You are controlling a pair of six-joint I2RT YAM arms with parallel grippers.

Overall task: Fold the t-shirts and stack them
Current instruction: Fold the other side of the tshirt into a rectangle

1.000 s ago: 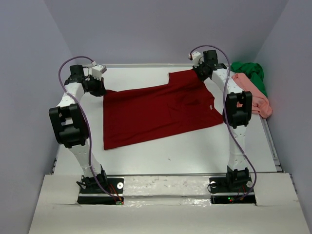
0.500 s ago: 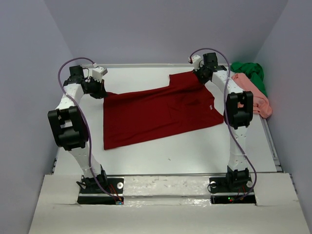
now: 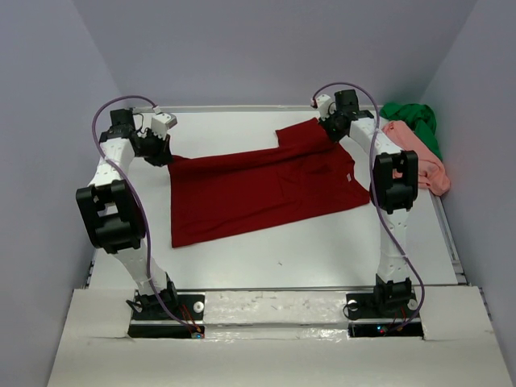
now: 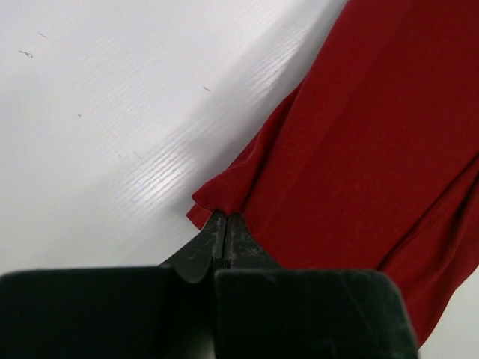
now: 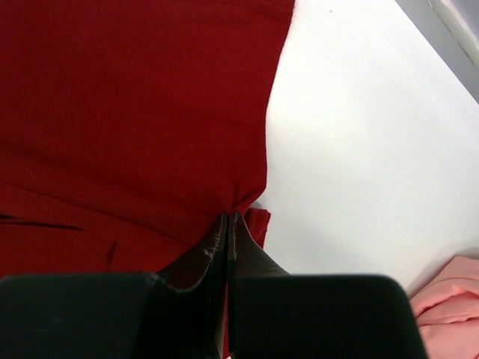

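Note:
A dark red t-shirt point(image 3: 258, 189) lies spread across the middle of the white table. My left gripper point(image 3: 165, 156) is shut on its far left corner; the wrist view shows that red corner point(image 4: 217, 202) pinched at the left gripper's point(image 4: 226, 217) tips. My right gripper point(image 3: 325, 127) is shut on the shirt's far right corner, and the cloth point(image 5: 150, 112) bunches at the right gripper's point(image 5: 227, 217) tips. A salmon pink t-shirt point(image 3: 419, 153) and a bright green t-shirt point(image 3: 415, 119) lie crumpled at the far right.
The table's raised rim point(image 3: 447, 234) runs along the right side, with grey walls close around the table. The pink cloth point(image 5: 449, 299) shows at the lower right of the right wrist view.
Both grippers have drawn the shirt's far corners a little toward the front. The far edge of the shirt is stretched tighter and slightly lifted.

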